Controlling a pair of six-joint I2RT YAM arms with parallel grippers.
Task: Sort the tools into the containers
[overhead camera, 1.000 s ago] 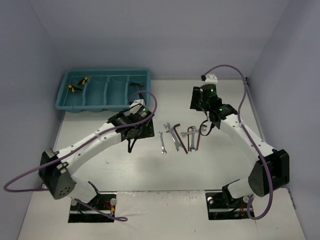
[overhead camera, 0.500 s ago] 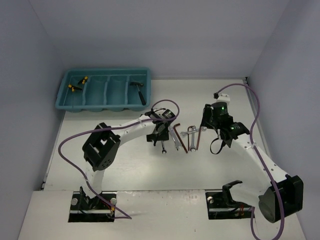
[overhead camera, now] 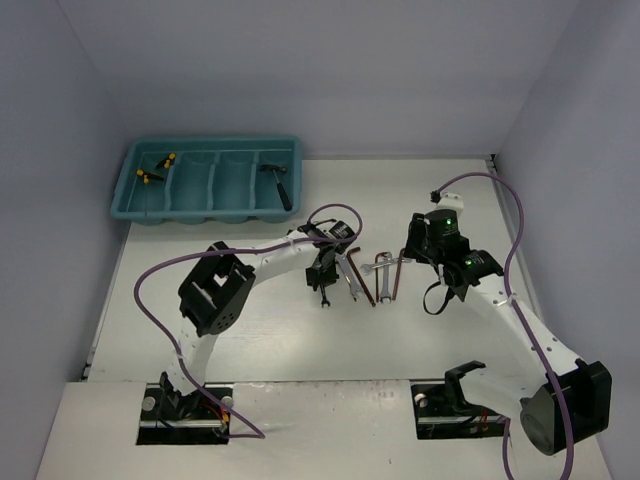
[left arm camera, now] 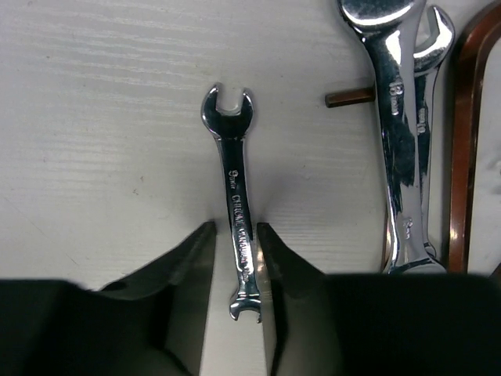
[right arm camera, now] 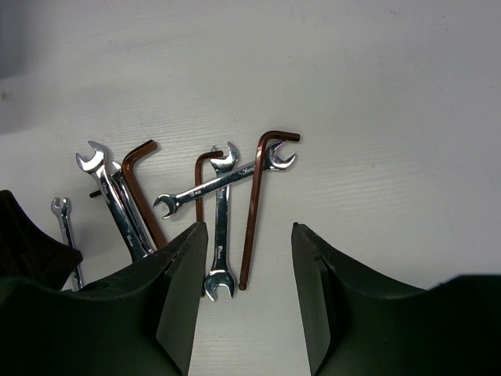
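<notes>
A small silver wrench (left arm camera: 235,196) lies flat on the table, its shaft between the fingers of my left gripper (left arm camera: 235,231). The jaws stand narrow around it, with a slim gap still showing on each side. From above, that left gripper (overhead camera: 325,283) sits at the left end of the row of tools. My right gripper (right arm camera: 249,235) hangs open above the right end of the row. Below it lie an upright wrench (right arm camera: 221,227), a crossed wrench (right arm camera: 223,182) and a long dark red key (right arm camera: 254,211). The right gripper (overhead camera: 412,252) holds nothing.
The teal tray (overhead camera: 215,143) stands at the far left. Yellow-and-black pieces (overhead camera: 155,170) lie in its left compartment and a hammer (overhead camera: 280,183) in its right one. Two larger wrenches (left arm camera: 395,117) and a red key (left arm camera: 462,141) lie just right of the small wrench.
My left arm swung from near the tray to the tool row, came down over the small wrench and narrowed its jaws. My right arm moved nearer, over the right tools.
</notes>
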